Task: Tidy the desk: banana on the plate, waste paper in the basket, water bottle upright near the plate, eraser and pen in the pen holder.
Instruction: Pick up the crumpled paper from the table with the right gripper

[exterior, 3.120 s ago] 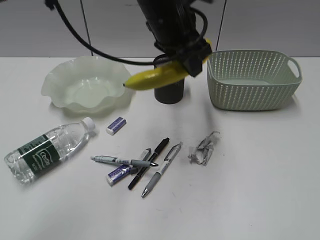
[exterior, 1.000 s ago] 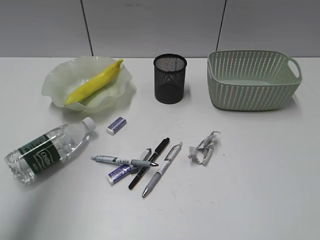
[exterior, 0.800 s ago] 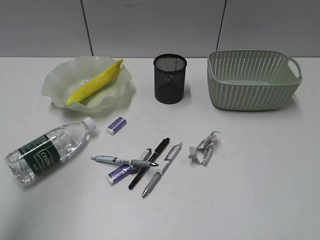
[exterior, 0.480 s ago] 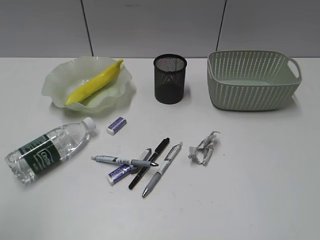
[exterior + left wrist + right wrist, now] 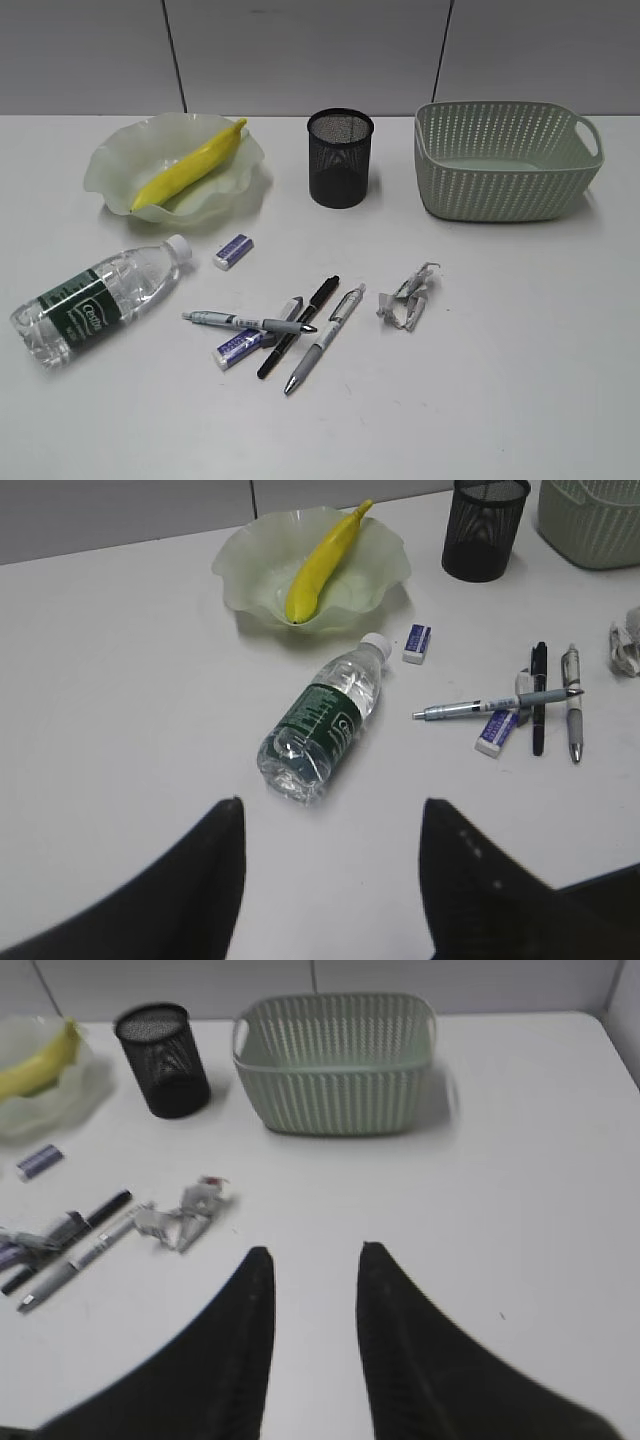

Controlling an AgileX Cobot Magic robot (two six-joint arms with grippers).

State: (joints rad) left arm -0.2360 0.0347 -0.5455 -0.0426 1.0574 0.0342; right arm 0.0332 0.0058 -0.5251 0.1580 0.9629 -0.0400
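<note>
Banana (image 5: pixel 188 167) sitting in plate (image 5: pixel 110 160), upper left. Both grippers (image 5: pixel 330 825) (image 5: pixel 315 1260) hanging spread, empty. Paper (image 5: pixel 408 297) centre-right: light, crushable; pinching across middle.

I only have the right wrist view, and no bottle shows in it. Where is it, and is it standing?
Observer: The bottle lies on its side at the front left of the desk, cap toward the plate.
Operator: What is the left tool doing?
Observer: The left tool is open and empty, with the bottle just ahead of it.
Operator: I make out one eraser. Any more?
Observer: Two: one eraser lies alone just right of the cap, and a second eraser lies among the pens.
</note>
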